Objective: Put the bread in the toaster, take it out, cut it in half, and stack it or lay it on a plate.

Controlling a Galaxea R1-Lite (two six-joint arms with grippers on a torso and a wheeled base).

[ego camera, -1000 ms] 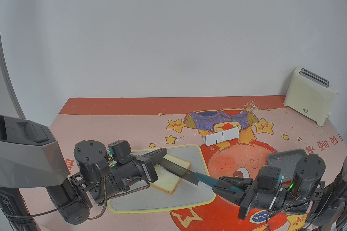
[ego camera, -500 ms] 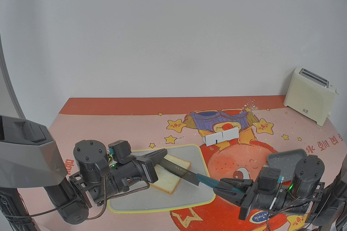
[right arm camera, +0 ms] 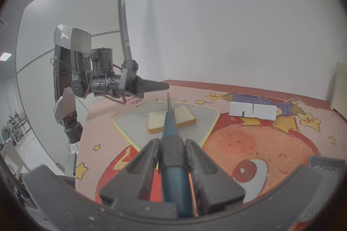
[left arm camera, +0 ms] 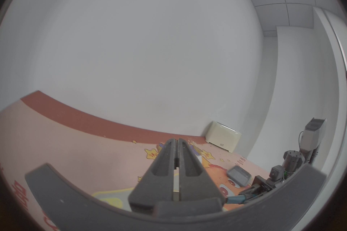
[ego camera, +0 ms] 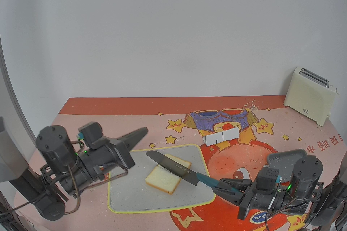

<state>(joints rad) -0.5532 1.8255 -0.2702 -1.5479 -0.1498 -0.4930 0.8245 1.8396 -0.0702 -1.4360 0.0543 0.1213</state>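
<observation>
Head view showed the cutting step, right gripper (ego camera: 226,185) clamped on the knife (ego camera: 173,166) over the bread (ego camera: 162,180), left gripper (ego camera: 143,131) closed and empty; lifting the knife away seemed needed next.

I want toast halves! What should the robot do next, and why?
Probably lift the knife away: the right gripper holds it across the middle of the bread, which looks cut in two on the board.

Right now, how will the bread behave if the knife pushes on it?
The bread looks soft and thick, so it probably squashes. It lies loose on the smooth cutting board, the left gripper apart from it, so it may slide.
</observation>
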